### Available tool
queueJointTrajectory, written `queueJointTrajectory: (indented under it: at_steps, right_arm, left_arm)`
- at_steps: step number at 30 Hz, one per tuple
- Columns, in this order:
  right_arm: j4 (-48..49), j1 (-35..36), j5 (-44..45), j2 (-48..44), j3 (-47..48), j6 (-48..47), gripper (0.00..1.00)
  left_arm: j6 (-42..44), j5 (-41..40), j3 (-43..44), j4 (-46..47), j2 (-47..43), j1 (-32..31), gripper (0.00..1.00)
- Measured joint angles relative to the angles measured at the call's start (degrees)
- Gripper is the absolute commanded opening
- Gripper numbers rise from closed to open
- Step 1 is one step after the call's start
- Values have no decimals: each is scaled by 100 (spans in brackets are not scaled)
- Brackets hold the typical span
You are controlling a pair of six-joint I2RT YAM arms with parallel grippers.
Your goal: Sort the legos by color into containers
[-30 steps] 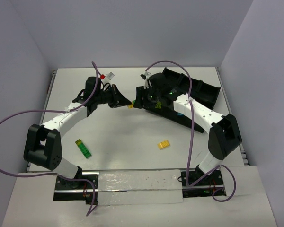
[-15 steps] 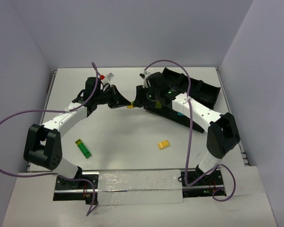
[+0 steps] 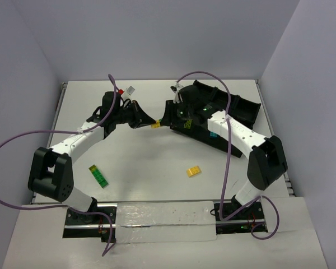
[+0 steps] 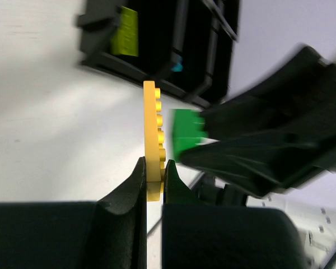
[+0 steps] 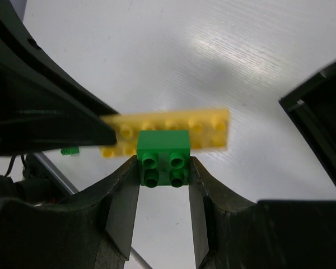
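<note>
1. Top external: against a second ago, the right arm's wrist has edged slightly toward the tray [image 3: 241,109]. The left arm is where it was. The two grippers meet above the table [image 3: 157,162], just beside the tray's left end.
2. Right gripper [image 5: 163,168]: its jaws have drawn in and now press both flanks of the green brick [image 5: 163,147]. Left gripper [image 4: 152,168]: clamped on the near end of the yellow plate [image 4: 151,129].
3. Reading: the green brick is already off the plate, and both colours are held at once. My judgement is that a pull-apart has just happened, and each piece can now be sorted.
4. Plate orientation, left wrist view: it is seen edge-on, with its long axis running straight out from the fingers and its studs facing the right gripper.
5. Right wrist view: the plate's long axis lies across the frame, a little tilted. The green brick is square, with its studs toward the camera.
6. Still on the table: a loose yellow brick [image 3: 194,171] and a green-and-yellow stack [image 3: 99,175], well apart from the tray.
</note>
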Motion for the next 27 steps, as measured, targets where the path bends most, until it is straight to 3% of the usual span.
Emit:
queueJointTrajectory:
  at_steps: [9,17,22,27]
  right_arm:
    - [-37,-480,616,-1028,-180,283,0]
    - [-314,-930,1803,-1028,-153,375,0]
    - [-430,-1412,2460,-613,452,330,0]
    - [-408,-1743,2908,271,1232,141,0]
  left_arm:
    - [-342,-528,-20,-163,233,119,0]
    - [-288,-781,13,-332,230,78,0]
    - [218,-1687,491,-1148,219,-286,0]
    - [507,-1870,584,-1273,-31,-406,0]
